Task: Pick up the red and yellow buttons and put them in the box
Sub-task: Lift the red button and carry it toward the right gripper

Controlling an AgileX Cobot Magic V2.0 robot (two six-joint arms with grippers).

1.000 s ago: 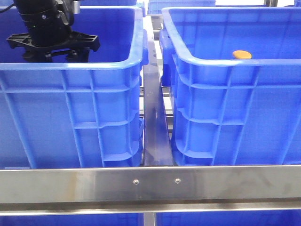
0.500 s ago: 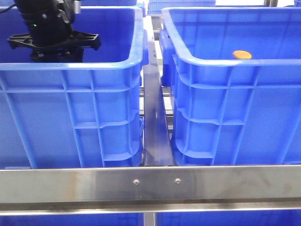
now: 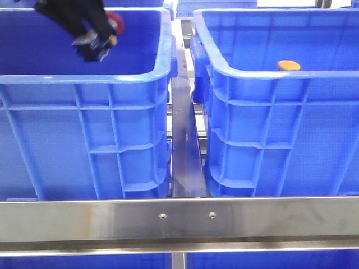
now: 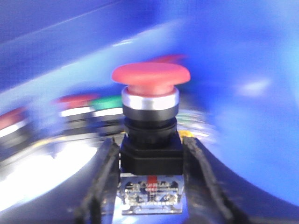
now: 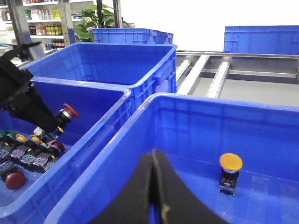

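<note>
The left end effector (image 3: 95, 42) is tilted above the left crate (image 3: 84, 112), pinching the red button (image 4: 150, 109) by its black body. The right end effector (image 5: 154, 186), fingers pressed together, hangs over the box (image 5: 196, 116); the yellow button (image 5: 231, 172) stands ahead of it. Shelving (image 5: 42, 23) stands behind. The left wrist view is motion-blurred.

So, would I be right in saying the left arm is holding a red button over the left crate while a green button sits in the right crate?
Not quite: the button in the right crate is yellow, not green, as the right wrist view shows. The rest holds: the left gripper has its fingers closed on the body of a red button above the left crate.
</note>
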